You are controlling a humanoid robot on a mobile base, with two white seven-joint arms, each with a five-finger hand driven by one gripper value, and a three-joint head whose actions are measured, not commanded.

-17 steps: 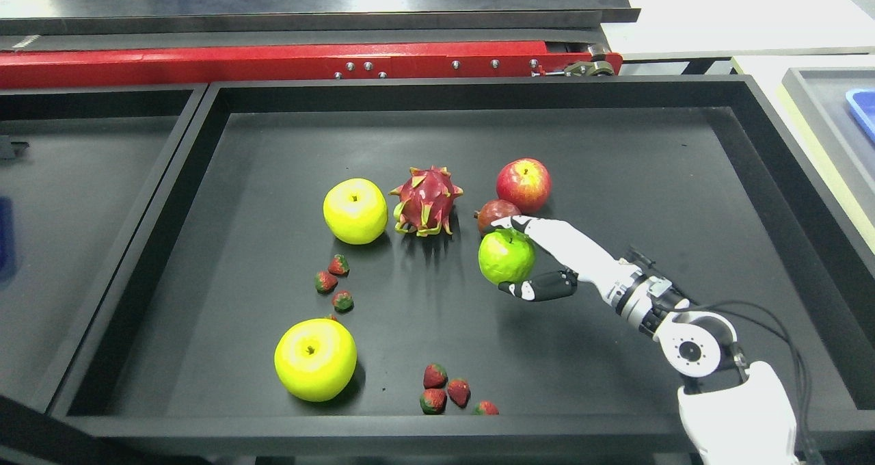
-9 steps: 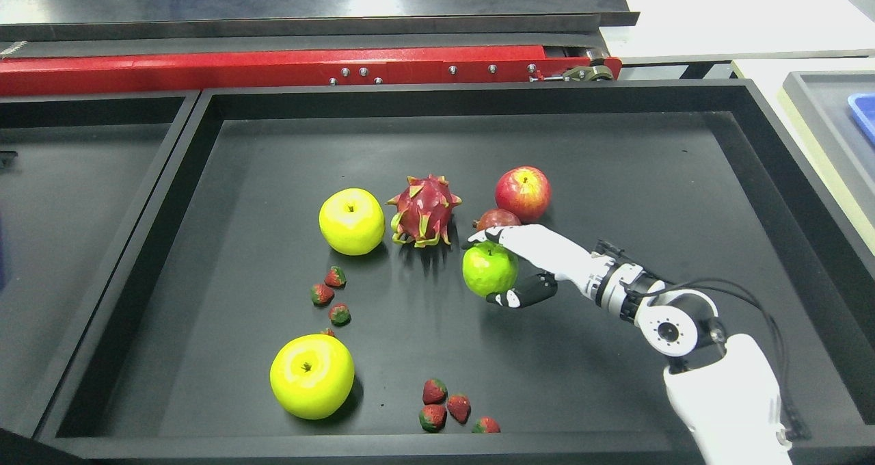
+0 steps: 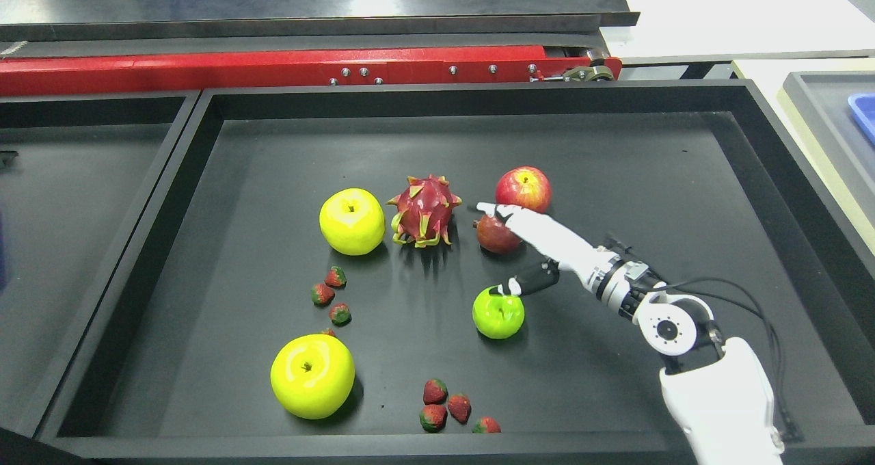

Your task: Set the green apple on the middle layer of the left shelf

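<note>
Right hand point(image 3: 530, 246) with fingers point(image 3: 509, 213) extended and released, grasping nothing. The green apple point(image 3: 498, 312) rests on the black tray point(image 3: 615, 171) just below the thumb tip, which lies at its upper edge. Beneath the fingers lies a dark red fruit point(image 3: 493, 236); beyond them, a red apple point(image 3: 523, 188).

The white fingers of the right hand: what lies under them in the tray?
Under the fingers of the right hand lies a dark red fruit, partly covered. The green apple sits free below the thumb, on the black tray.
</note>
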